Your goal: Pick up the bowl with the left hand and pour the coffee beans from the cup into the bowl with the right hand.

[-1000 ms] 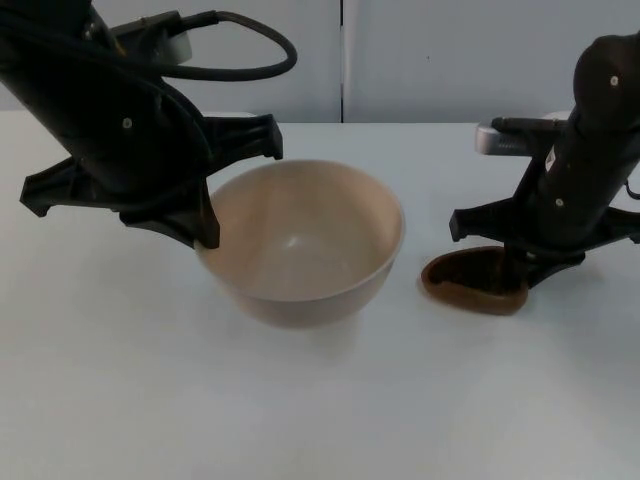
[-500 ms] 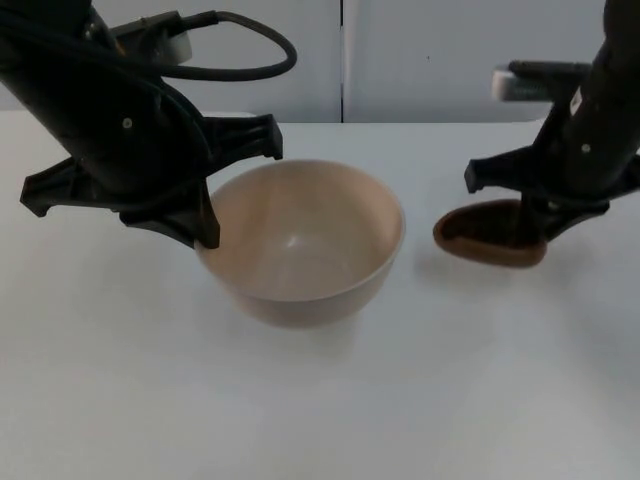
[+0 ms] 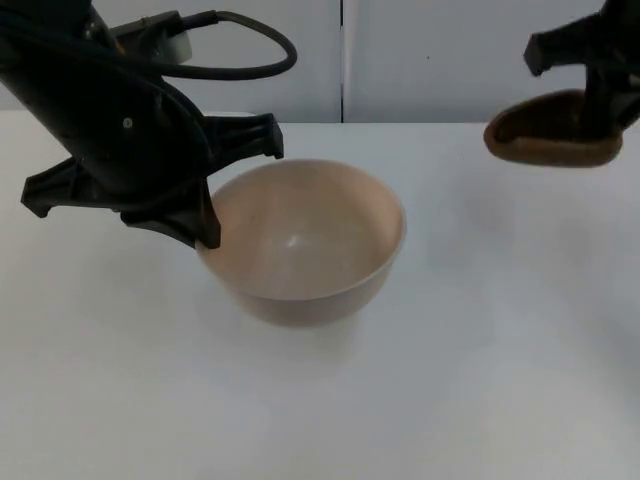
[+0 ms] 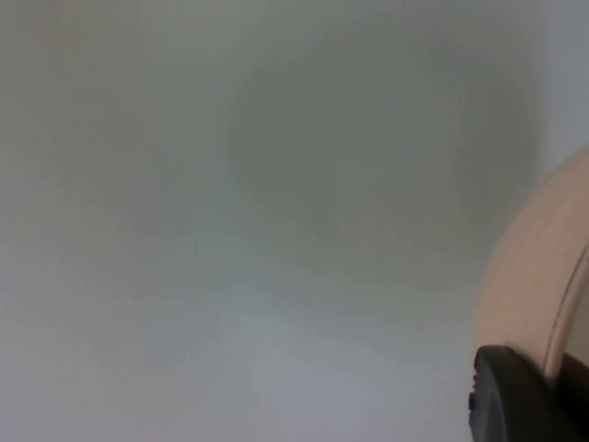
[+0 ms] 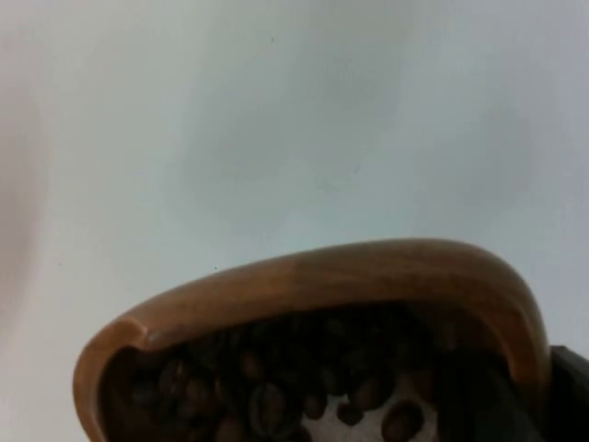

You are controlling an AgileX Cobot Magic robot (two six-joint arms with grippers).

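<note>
**Bowl gripped at its rim, cup of beans held up at the far right**

The left gripper (image 3: 207, 232) is closed on the left rim of the beige bowl (image 3: 300, 245), one finger inside the wall and the other outside it. The bowl sits a little left of the middle of the white table (image 3: 320, 400), its opening facing up and its inside bare. From the top view it cannot be told whether the bowl's base touches the table or hangs just above it. In the left wrist view a black fingertip (image 4: 515, 396) lies against the bowl's pale outer wall (image 4: 534, 276), with the table surface beyond it.

The right gripper (image 3: 598, 118) is at the far right, in front of the grey partition wall (image 3: 440, 60), and it clamps the right end of the brown wooden cup (image 3: 550, 130). The cup hangs clear of the table, well apart from the bowl and to its right, and is held about level, its opening facing up. In the right wrist view the cup's curved wooden rim (image 5: 322, 276) arches over a heap of dark coffee beans (image 5: 276, 396) lying inside it, with the white table beneath.
</note>
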